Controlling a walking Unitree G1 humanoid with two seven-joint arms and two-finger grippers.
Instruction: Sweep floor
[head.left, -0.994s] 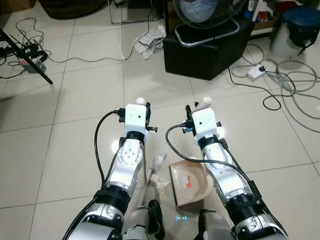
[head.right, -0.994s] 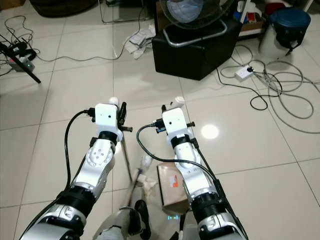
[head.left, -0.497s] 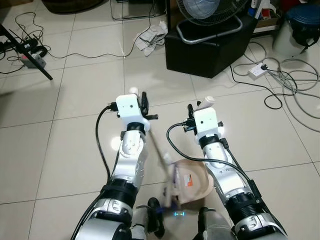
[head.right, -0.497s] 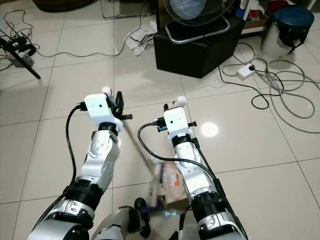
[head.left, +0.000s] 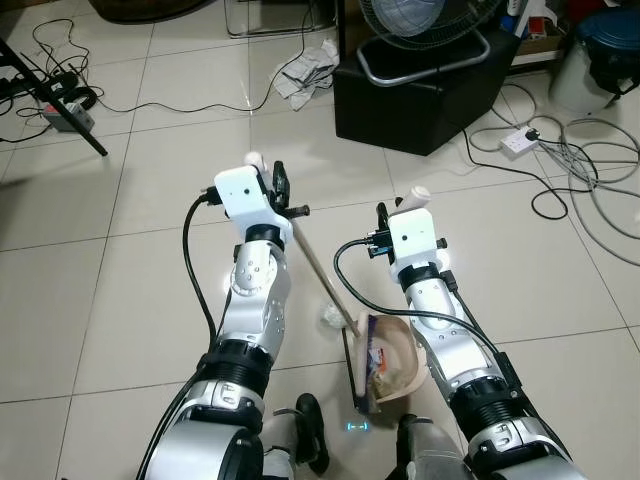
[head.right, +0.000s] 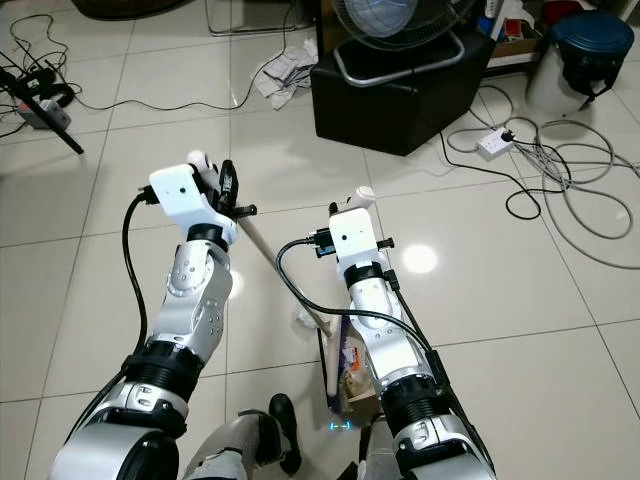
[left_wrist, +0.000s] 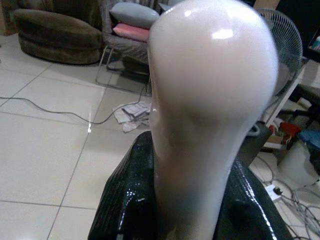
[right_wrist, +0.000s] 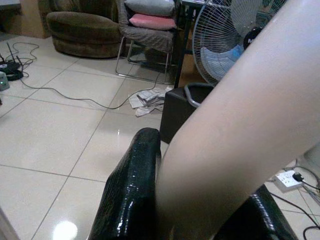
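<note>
Presently the left gripper (head.left: 268, 172) is clamped on the broom (head.left: 318, 270) handle, the right gripper (head.left: 412, 196) clamped on the tilted dustpan (head.left: 385, 362) handle; tissue (head.left: 331, 318) lies beside the pan.

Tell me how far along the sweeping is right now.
Partly done: some scraps already lie in the dustpan, which the right gripper holds by its handle. In hand: the left gripper is shut on the broom, its head at the pan's mouth beside a white scrap. Left: that scrap, plus the crumpled paper near the black box.
</note>
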